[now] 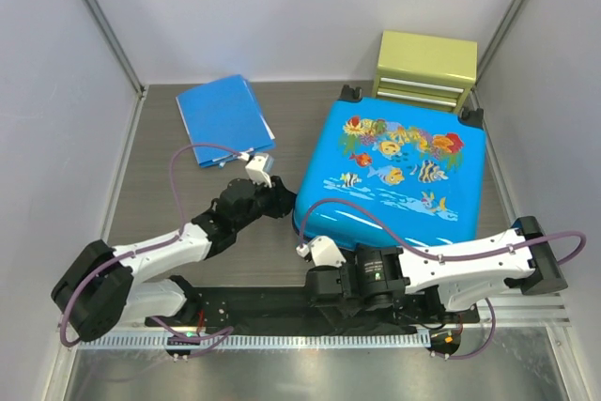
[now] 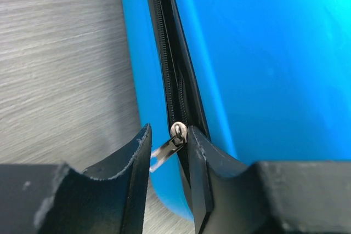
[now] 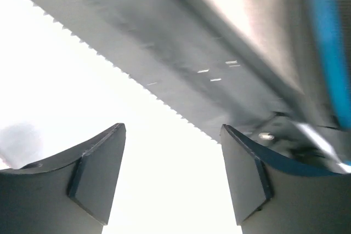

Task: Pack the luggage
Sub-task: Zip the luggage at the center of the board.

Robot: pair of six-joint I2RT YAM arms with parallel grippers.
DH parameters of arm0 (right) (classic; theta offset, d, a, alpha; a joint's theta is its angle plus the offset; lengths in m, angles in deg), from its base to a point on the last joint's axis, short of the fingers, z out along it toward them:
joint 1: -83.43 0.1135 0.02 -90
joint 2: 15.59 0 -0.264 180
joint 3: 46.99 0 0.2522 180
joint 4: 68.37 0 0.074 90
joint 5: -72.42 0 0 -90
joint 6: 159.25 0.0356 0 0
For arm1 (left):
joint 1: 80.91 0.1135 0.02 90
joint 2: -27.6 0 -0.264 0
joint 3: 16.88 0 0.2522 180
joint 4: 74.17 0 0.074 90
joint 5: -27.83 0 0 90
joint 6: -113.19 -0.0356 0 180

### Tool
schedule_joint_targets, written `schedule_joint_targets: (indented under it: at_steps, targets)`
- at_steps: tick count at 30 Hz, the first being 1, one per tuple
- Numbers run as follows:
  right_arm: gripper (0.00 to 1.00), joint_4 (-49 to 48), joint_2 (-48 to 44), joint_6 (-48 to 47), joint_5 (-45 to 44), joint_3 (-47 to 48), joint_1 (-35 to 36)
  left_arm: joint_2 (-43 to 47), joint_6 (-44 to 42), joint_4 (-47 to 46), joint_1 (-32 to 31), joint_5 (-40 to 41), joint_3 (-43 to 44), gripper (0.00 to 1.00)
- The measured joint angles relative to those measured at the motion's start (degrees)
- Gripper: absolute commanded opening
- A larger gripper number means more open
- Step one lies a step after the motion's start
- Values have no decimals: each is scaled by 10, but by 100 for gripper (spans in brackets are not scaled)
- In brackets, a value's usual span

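Note:
The luggage (image 1: 394, 171) is a bright-blue hard-shell suitcase with fish prints, lying flat and closed right of the table's centre. My left gripper (image 1: 279, 196) sits at its left edge. In the left wrist view the blue shell (image 2: 263, 53) and its black zip line fill the right side. The silver zip pull (image 2: 167, 149) hangs between the left gripper's (image 2: 169, 130) fingers, which stand slightly apart and are not clamped on it. My right gripper (image 1: 324, 288) is in front of the suitcase's near edge. In its own view the right gripper (image 3: 173, 127) is wide open with nothing between its fingers.
A flat blue folder (image 1: 223, 119) lies at the back left. A yellow-green drawer box (image 1: 424, 68) stands behind the suitcase against the back wall. A toothed rail (image 1: 282, 338) runs along the near table edge. White walls close in both sides.

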State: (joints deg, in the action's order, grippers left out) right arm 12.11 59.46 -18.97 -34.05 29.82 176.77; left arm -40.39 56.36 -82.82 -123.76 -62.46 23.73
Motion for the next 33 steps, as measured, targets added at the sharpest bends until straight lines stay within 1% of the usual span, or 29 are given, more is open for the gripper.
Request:
schedule_joint_targets:
  at_steps: [1, 3, 6, 9, 11, 13, 14, 16, 19, 22, 23, 25, 29, 30, 31, 33]
  targets:
    - [78, -12, 0, 2, 21, 9, 3, -6, 0, 0, 0, 0, 6, 36]
    - [83, -28, 0, 6, 53, 14, 9, -20, 4, 2, 0, -3, 16, 37]
    - [85, -24, 0, 8, 68, 24, 18, -33, 9, 9, 0, -4, 30, 40]
    - [91, -7, 0, 9, 50, 75, 20, -37, 9, 22, 0, -3, 39, 42]
    - [96, -2, 0, 8, 16, 139, 19, -37, 9, 34, 0, -1, 44, 42]
    - [97, -9, 0, 3, -15, 189, 10, -35, 9, 47, 0, 2, 49, 42]
    - [96, -14, 2, -5, -21, 210, -7, -33, 9, 54, 0, 3, 52, 42]
    - [96, -31, 9, -16, -31, 235, -61, -30, 9, 67, 0, 5, 56, 42]
    - [97, -41, 51, -34, -60, 262, -161, -19, 9, 89, 1, 5, 58, 43]
    - [100, -50, 110, -53, -124, 318, -231, -1, 9, 118, 1, 5, 60, 45]
    - [100, -56, 120, -58, -147, 338, -248, 6, 8, 129, 1, 7, 61, 45]
    - [100, -63, 121, -66, -169, 363, -310, 19, 6, 158, 1, 9, 66, 46]
    - [100, -71, 96, -78, -198, 378, -525, 27, -6, 225, 1, 14, 69, 47]
    - [100, -70, 86, -83, -205, 378, -565, 28, -6, 240, 1, 15, 69, 48]
    - [100, -68, 74, -92, -209, 378, -623, 28, -6, 253, 1, 18, 70, 48]
    - [100, -66, 37, -110, -224, 378, -715, 30, -5, 275, 1, 23, 73, 48]
